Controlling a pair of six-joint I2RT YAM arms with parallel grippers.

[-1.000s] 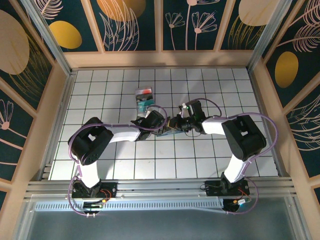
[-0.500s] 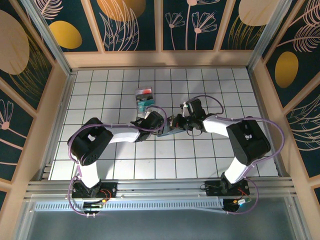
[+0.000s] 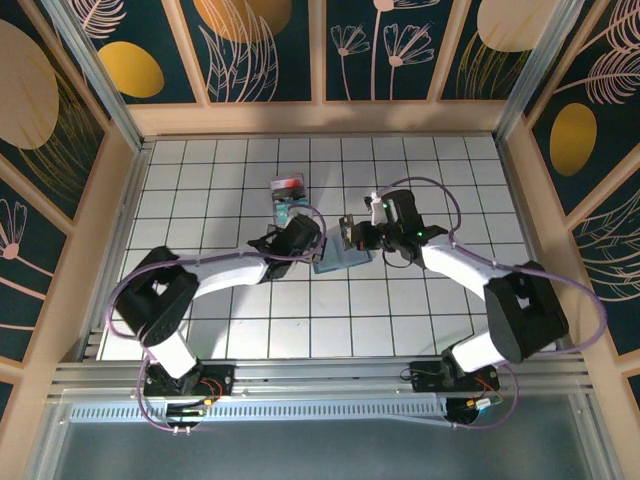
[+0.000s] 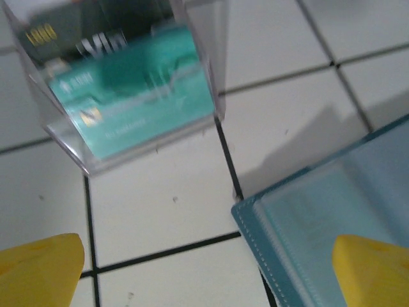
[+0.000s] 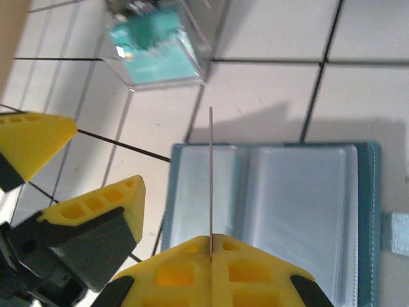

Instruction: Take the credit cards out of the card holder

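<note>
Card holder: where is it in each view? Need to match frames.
Top external: card holder, centre of the picture.
Left wrist: card holder in the lower right corner, cut off by the frame edge.
Right wrist: card holder centre to right, lying open.
Shared landmark: clear plastic box, up-left of it in every view.

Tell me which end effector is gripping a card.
The right end effector: its jaws are shut on a thin card seen edge-on over the open card holder. The left end effector stands open, holding nothing.
</note>
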